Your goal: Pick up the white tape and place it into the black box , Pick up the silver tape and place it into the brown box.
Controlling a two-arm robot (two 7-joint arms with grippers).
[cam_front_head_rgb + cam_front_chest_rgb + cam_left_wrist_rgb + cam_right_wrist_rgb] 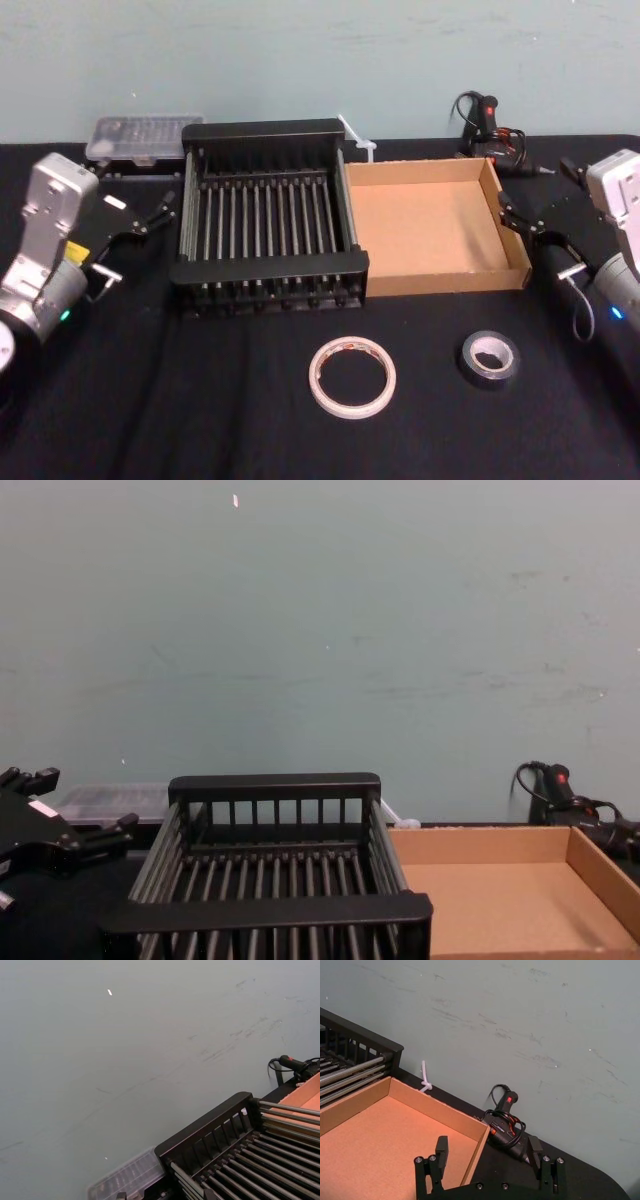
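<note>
The white tape [352, 376] lies flat on the black tablecloth near the front, in the middle. The silver tape [490, 357] lies to its right. Behind them stands the black box [270, 268], a slatted crate with nothing inside. The brown box [430, 235] sits against its right side, also with nothing inside. My left gripper [135, 243] hovers open to the left of the crate, and its fingers show at the chest view's left edge [75, 805]. My right gripper [535, 240] is open beside the cardboard tray's right wall, its fingers [441, 1149] spread above that wall.
A clear plastic case [143, 138] sits behind the crate on the left. A black corded tool with a red switch [490, 125] lies behind the tray, close to the wall. A white zip tie [357, 135] sticks up between the two boxes.
</note>
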